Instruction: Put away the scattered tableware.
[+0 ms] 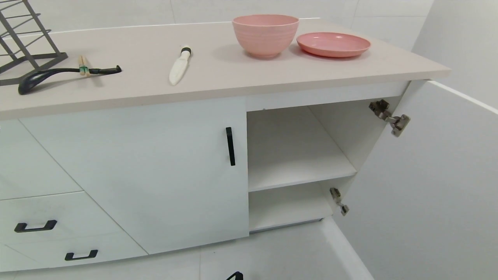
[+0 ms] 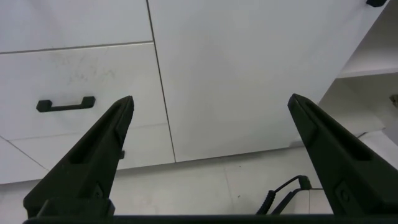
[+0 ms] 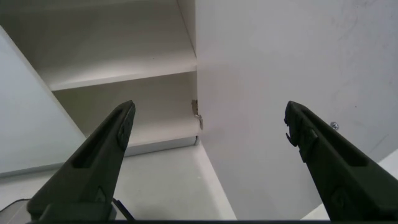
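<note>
On the beige countertop (image 1: 218, 77) stand a pink bowl (image 1: 265, 35) and, to its right, a pink plate (image 1: 333, 44). A cream knife with a black band (image 1: 179, 66) lies left of the bowl. Farther left lie a black ladle (image 1: 58, 74) and a pair of wooden chopsticks (image 1: 83, 65) crossing its handle. My left gripper (image 2: 211, 109) is open, low down, facing the closed cabinet door (image 2: 249, 74) and a drawer (image 2: 74, 81). My right gripper (image 3: 208, 115) is open too, low before the open cabinet's shelves (image 3: 124, 68).
A dark wire rack (image 1: 23, 35) stands at the counter's far left. The right cabinet door (image 1: 439, 175) hangs wide open, showing two bare shelves (image 1: 295, 171). The left door has a black handle (image 1: 230, 146); drawers with black handles (image 1: 35, 226) are at the lower left.
</note>
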{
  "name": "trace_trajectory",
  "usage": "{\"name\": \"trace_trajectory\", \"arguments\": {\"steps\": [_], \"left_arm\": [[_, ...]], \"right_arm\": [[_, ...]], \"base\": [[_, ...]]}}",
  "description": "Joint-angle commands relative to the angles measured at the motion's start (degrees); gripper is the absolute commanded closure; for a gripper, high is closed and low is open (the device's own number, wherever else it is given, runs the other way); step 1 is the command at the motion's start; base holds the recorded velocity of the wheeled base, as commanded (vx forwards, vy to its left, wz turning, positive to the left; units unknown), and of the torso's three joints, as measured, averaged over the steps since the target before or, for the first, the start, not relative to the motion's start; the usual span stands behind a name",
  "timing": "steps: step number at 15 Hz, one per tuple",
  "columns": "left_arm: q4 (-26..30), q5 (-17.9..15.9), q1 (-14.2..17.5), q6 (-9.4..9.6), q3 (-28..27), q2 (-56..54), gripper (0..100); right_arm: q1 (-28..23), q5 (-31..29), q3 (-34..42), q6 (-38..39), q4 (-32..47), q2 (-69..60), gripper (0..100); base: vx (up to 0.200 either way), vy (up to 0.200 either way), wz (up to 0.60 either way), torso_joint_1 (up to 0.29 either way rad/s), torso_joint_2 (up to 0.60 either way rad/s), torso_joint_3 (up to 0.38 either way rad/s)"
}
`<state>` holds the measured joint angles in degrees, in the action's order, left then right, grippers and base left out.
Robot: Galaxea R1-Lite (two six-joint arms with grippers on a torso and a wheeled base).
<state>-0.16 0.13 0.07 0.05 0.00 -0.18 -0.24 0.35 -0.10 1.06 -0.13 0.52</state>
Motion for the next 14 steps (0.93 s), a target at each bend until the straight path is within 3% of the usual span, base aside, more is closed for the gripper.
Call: {"name": "trace_trajectory", "arguments": {"steps": [1, 14], "left_arm": [[-0.02, 0.04, 0.01, -0.05, 0.0, 0.18, 0], [-0.02, 0.04, 0.01, 0.13, 0.0, 0.18, 0]], "right_arm": [[-0.02, 0.0, 0.01, -0.01, -0.04, 0.18, 0], [-0.02, 0.0, 0.01, -0.01, -0.04, 0.18, 0]], "base": [[0.2, 0.0, 0.0, 0.002, 0.0, -0.002], [0.0, 0.0, 0.0, 0.0, 0.0, 0.0]]}}
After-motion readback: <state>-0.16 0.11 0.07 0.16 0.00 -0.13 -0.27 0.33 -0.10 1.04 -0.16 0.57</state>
